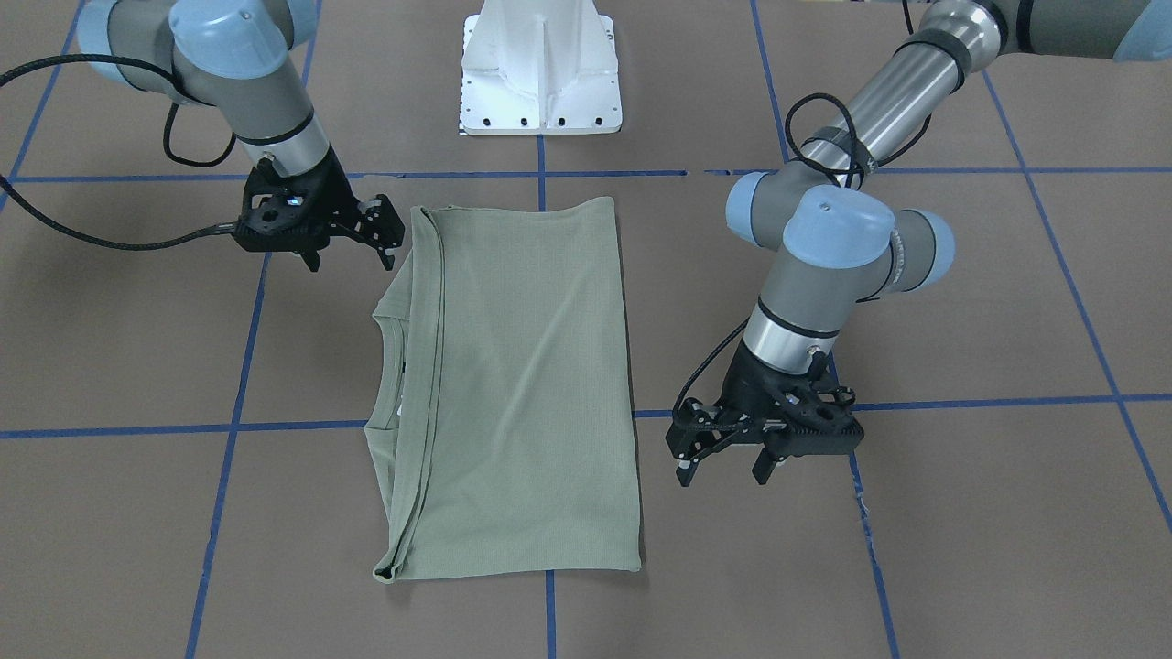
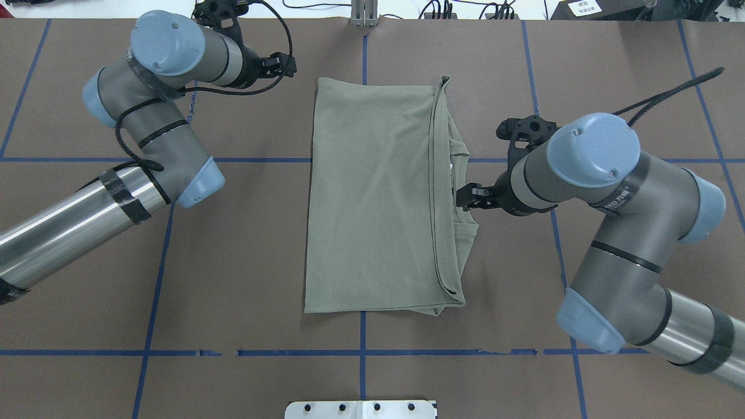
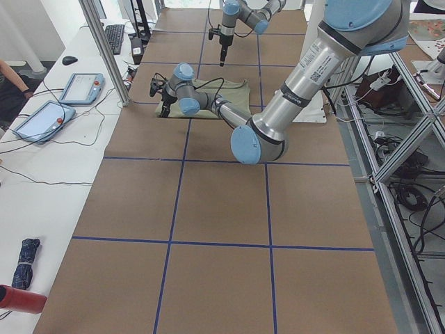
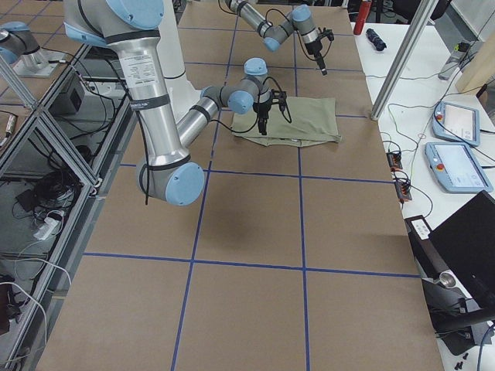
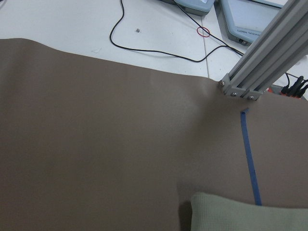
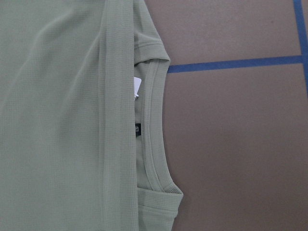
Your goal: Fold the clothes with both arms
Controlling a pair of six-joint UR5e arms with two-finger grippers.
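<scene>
The clothes are one sage-green shirt (image 1: pixel 522 384) (image 2: pixel 372 198), lying flat on the brown table as a folded rectangle. Its neckline peeks out on my right side, and the right wrist view shows the black neck label (image 6: pixel 137 130) and the white tag (image 6: pixel 136 89). My right gripper (image 1: pixel 350 261) (image 2: pixel 465 198) hovers open just beside the collar, holding nothing. My left gripper (image 1: pixel 721 476) (image 2: pixel 285 65) stands open and empty off the shirt's far left corner. That corner (image 5: pixel 250 214) shows at the bottom of the left wrist view.
The white pedestal base (image 1: pixel 540 82) stands on my side of the shirt. An aluminium post (image 5: pixel 260 72) rises at the table's far edge. Beyond it a white side table carries tablets (image 3: pixel 80 87) and cables. Blue tape lines (image 2: pixel 362 331) grid the table.
</scene>
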